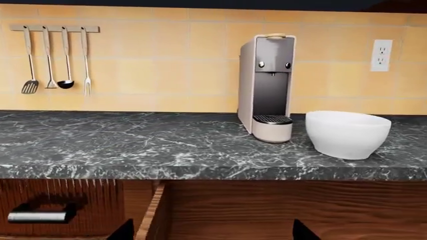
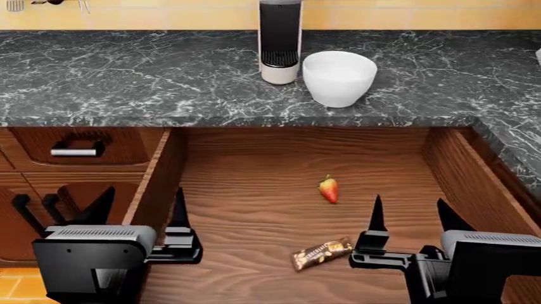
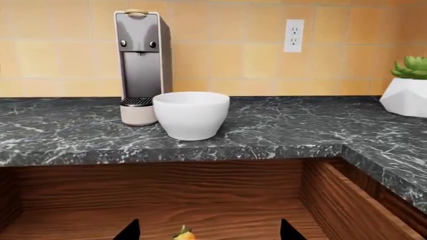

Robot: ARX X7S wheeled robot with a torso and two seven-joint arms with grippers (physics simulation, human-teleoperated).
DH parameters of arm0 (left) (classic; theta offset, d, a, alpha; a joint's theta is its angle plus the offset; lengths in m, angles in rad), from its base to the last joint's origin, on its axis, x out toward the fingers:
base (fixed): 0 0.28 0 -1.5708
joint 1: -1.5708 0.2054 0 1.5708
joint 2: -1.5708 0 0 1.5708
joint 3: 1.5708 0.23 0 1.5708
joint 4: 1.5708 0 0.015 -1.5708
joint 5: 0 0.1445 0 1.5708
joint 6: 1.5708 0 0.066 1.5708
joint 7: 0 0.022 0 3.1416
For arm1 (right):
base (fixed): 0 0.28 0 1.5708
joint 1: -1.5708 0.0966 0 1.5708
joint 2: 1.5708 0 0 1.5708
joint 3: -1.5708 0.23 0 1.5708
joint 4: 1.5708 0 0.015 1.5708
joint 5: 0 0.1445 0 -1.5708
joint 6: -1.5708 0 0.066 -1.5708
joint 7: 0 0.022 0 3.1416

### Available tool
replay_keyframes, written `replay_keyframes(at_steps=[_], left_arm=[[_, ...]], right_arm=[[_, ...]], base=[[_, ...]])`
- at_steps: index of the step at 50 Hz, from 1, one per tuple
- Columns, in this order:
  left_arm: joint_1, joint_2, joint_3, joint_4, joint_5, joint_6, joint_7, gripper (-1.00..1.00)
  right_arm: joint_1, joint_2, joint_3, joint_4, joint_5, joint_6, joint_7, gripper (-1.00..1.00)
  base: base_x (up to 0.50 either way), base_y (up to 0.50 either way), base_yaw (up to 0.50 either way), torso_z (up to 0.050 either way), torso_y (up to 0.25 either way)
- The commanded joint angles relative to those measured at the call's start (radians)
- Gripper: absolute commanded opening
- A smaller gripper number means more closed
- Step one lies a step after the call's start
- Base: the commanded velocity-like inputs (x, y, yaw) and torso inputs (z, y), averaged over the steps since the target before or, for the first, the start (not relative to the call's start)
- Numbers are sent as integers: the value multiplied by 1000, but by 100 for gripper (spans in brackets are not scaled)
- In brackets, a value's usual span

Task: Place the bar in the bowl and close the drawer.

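In the left wrist view, the deep glossy white bowl (image 1: 347,133) sat on the dark marbled countertop (image 1: 133,145), just beside the grey-and-cream coffee machine (image 1: 267,87) at its 3 o'clock. Only the left gripper's (image 1: 208,231) two dark fingertips showed, spread apart with nothing between them.

In the head view, the small brown speckled bar (image 2: 321,253) lay flat on the floor of the open reddish-brown wooden drawer (image 2: 253,190), at 6 o'clock from the small red strawberry (image 2: 328,189). The right gripper (image 2: 407,218) hovered open and empty at the bar's 3 o'clock. A clean pick would likely need it brought over the bar, fingers straddling its narrow width.

In the right wrist view, the bar was out of frame, the strawberry cut off; a white faceted jar (image 3: 405,95) was cropped.
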Motion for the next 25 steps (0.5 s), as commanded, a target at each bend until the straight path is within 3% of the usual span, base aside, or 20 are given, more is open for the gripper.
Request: replay_keyframes(at_steps=[1, 5, 10, 15, 18, 20, 23, 25], left_arm=[[-2, -7, 0, 4, -11, -3, -7, 100], [-2, -9, 1, 1, -13, -1, -9, 100], [-9, -12, -6, 1, -31, -18, -10, 100], [-43, -35, -56, 81, -102, -116, -16, 100], [-157, -50, -191, 161, -305, -332, -42, 100], [-237, -157, -255, 167, -585, -377, -210, 100], [-369, -345, -277, 166, -999, -359, -492, 100], [-471, -443, -273, 149, -1230, -336, -621, 100]], right_arm=[[2, 5, -1, -5, 9, 5, 10, 100], [-4, 10, -9, -1, 4, -9, 10, 100], [-7, 24, -29, -15, 0, -5, 7, 100], [19, 63, 4, -153, 99, 135, 62, 100], [100, 442, -88, -154, 531, -20, 488, 100], [195, 681, -238, -154, 752, -206, 731, 100], [488, 1001, -614, -154, 879, -513, 886, 100], [775, 1112, -869, -154, 973, -608, 876, 100]], base=[[-4, -500, 0, 0, 0], [-5, -439, 0, 0, 0], [0, 0, 0, 0, 0], [0, 0, 0, 0, 0], [0, 0, 0, 0, 0], [0, 0, 0, 0, 0], [0, 0, 0, 0, 0], [0, 0, 0, 0, 0]])
